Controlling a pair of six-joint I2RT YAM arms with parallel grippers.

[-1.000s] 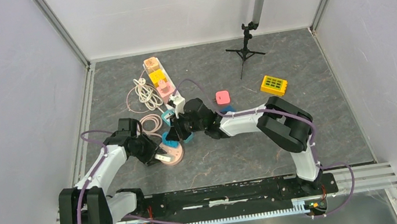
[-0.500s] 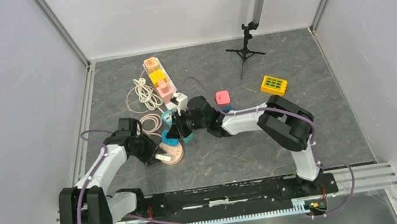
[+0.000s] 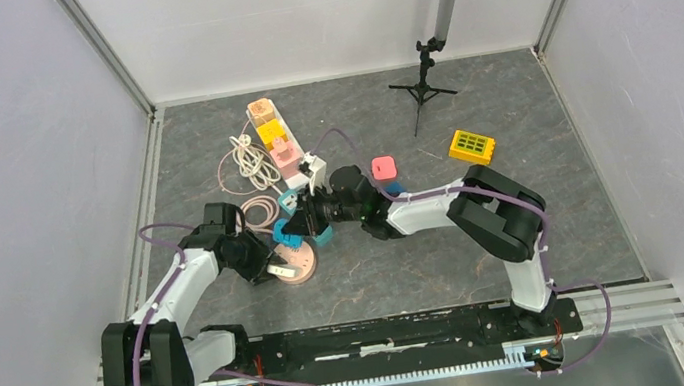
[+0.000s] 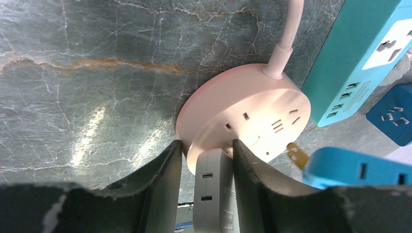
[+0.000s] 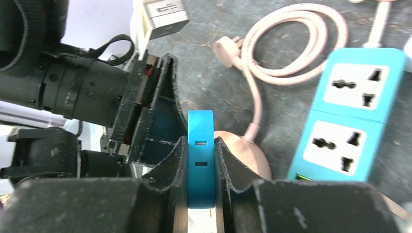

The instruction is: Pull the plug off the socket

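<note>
Gripping the blue plug (image 5: pixel 200 160) flat between closed fingers, the right gripper (image 5: pixel 200 145) is holding it just beside the round pink socket (image 4: pixel 252 111), brass pin (image 4: pixel 297 155) pointing back toward the rim; the left gripper (image 4: pixel 206 150) is pinching a white block (image 4: pixel 212 194) at the socket's edge.

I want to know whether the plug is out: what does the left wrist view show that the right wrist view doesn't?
Only left wrist: the blue plug showing a bare brass prong, and a white adapter in the left gripper. Only right wrist: the right gripper shut on that plug, a coiled pink cable. Both: plug, round pink socket, teal power strip.
</note>
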